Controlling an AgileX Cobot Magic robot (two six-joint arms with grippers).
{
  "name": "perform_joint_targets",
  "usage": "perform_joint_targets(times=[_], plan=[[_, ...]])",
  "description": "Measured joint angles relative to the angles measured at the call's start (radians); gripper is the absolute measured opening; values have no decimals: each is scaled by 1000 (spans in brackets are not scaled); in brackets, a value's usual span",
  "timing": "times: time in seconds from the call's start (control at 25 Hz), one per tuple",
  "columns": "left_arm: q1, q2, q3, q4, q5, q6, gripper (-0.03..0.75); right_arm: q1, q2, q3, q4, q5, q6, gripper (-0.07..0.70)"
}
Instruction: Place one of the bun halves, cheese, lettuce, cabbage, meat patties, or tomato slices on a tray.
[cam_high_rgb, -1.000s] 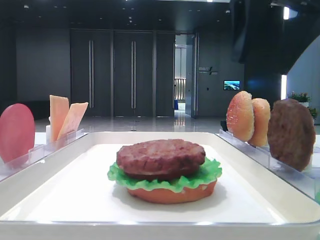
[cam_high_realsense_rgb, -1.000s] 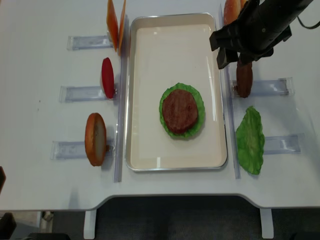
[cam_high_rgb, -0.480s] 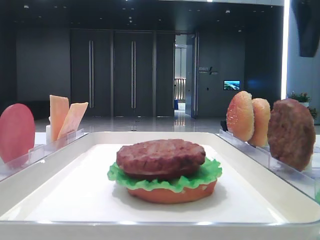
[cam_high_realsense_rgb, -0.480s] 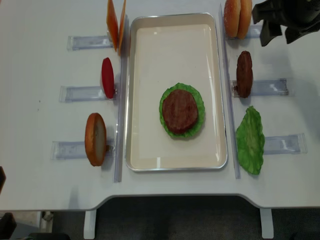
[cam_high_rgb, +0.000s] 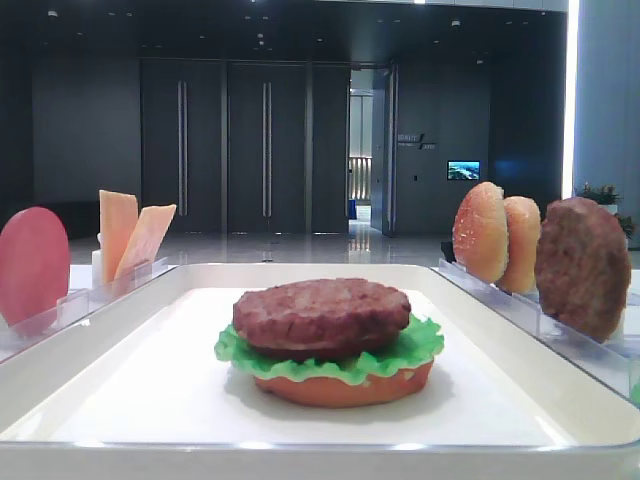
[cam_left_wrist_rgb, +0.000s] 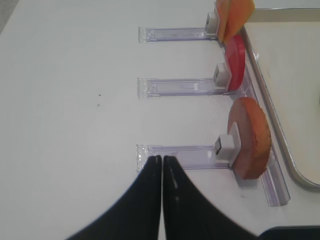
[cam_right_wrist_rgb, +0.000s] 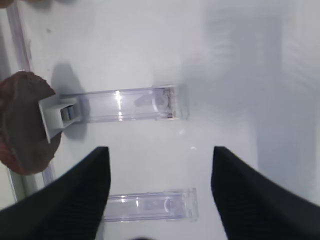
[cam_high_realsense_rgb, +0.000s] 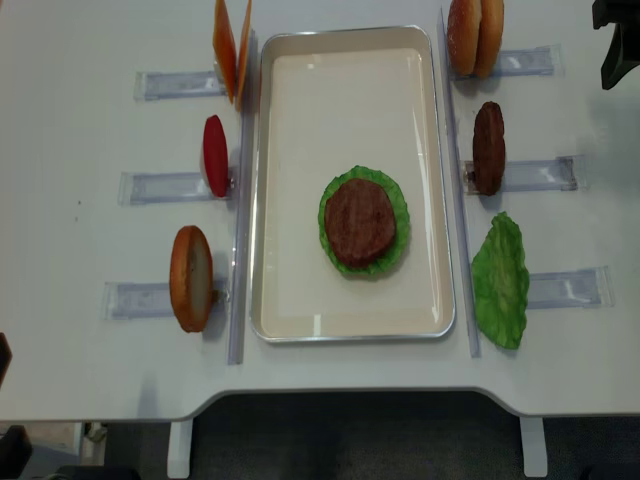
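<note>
A white tray (cam_high_realsense_rgb: 430, 150) is seen from above on a white table (cam_high_realsense_rgb: 80, 90), holding a stack: a bun half (cam_high_rgb: 345, 388) at the bottom, a lettuce leaf (cam_high_realsense_rgb: 392, 200) on it, and a meat patty (cam_high_realsense_rgb: 359, 222) on top. The right gripper (cam_right_wrist_rgb: 159, 192) is partly open with nothing between its fingers, above bare table; a second patty (cam_right_wrist_rgb: 22, 122), upright in a clear rack (cam_right_wrist_rgb: 125, 104), stands ahead of it and to its left. The left gripper (cam_left_wrist_rgb: 162, 165) is pressed closed and empty, its tips over the end of another rack (cam_left_wrist_rgb: 180, 156); a bun half (cam_left_wrist_rgb: 250, 137) stands just to its right, with a tomato slice (cam_left_wrist_rgb: 235, 62) and cheese slices (cam_left_wrist_rgb: 234, 12) further ahead.
</note>
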Motion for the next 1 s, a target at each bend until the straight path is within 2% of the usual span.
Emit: perform_joint_targets(times=[0.24,0.68,1.0], plan=[[0,0,0,0,0,0,-1,0,-110,52,7,1,-1,422],[0,0,0,0,0,0,-1,0,-601,294,3,9,-7,422],[0,0,0,0,0,0,-1,0,-930,322,-1,11,-8,420]])
